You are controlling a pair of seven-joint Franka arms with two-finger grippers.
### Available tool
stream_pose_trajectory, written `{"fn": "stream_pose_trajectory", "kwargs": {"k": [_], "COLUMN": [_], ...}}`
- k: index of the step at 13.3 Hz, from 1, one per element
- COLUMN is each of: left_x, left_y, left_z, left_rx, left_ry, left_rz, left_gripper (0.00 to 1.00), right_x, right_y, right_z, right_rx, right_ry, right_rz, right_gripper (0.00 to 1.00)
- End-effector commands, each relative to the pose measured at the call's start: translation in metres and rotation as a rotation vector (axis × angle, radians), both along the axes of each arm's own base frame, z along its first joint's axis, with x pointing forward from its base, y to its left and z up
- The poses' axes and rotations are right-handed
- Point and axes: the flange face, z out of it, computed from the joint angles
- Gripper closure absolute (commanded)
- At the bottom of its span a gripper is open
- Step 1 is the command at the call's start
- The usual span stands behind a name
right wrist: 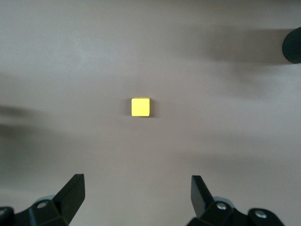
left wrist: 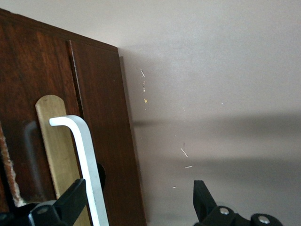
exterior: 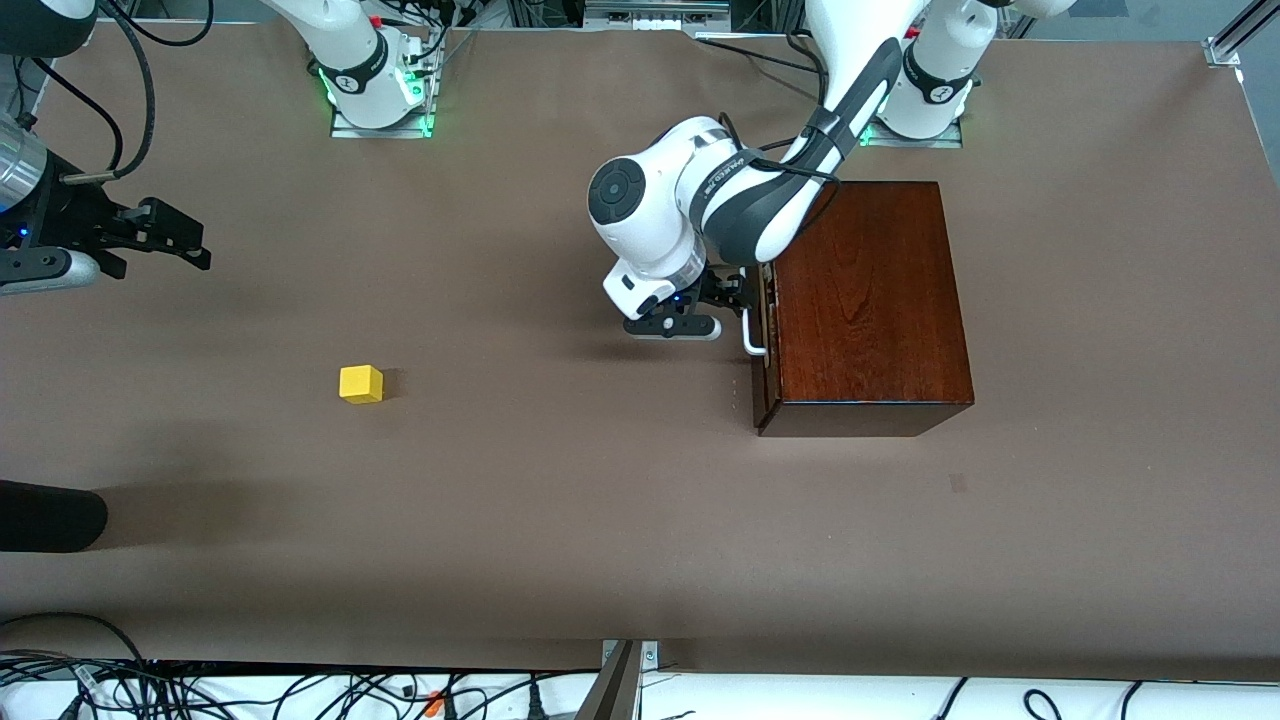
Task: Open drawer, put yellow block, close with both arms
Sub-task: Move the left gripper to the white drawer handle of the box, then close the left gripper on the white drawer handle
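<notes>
The dark mahogany box [exterior: 870, 300] stands toward the left arm's end of the table. Its drawer front [exterior: 765, 330] looks shut, with the white bar handle [exterior: 752, 335] facing the right arm's end. My left gripper [exterior: 738, 296] is open in front of the drawer. In the left wrist view the handle [left wrist: 87, 155] lies just inside one finger [left wrist: 70, 200] of the open left gripper [left wrist: 138, 193]. The yellow block [exterior: 361, 384] sits alone on the table. My right gripper [exterior: 195, 243] is open and empty, held in the air, and its wrist view shows the block [right wrist: 140, 107] ahead of the right gripper [right wrist: 136, 186].
A brass plate [left wrist: 56, 141] sits under the handle. A black rounded object [exterior: 40, 515] lies at the right arm's end of the table, nearer the front camera than the block. Cables run along the table's near edge [exterior: 300, 690].
</notes>
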Motion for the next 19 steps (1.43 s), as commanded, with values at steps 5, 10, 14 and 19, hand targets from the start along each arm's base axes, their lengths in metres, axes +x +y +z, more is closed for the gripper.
{"fn": "stream_pose_trajectory", "kwargs": {"k": [5,10,14,19], "left_x": [0.006,0.004,-0.002,-0.006], "left_y": [0.006,0.009,0.001,-0.018], "left_z": [-0.021,-0.034,-0.035,-0.029], "left_rx": [0.098,0.112,0.085,-0.064], "left_ry": [-0.112,-0.098,-0.078,-0.028], "left_rz": [0.110,0.112,0.115,0.170], "left_gripper": [0.00,0.00,0.00,0.00], "right_x": [0.003,0.003,0.003,0.003], "right_y": [-0.001,-0.001,-0.001,-0.001], "right_z": [0.005,0.005,0.005,0.005], "right_rx": [-0.011,-0.011,-0.011,-0.011], "right_ry": [-0.002,-0.002,-0.002,-0.002], "right_rz": [0.003,0.003,0.003,0.005], "right_gripper": [0.00,0.00,0.00,0.00]}}
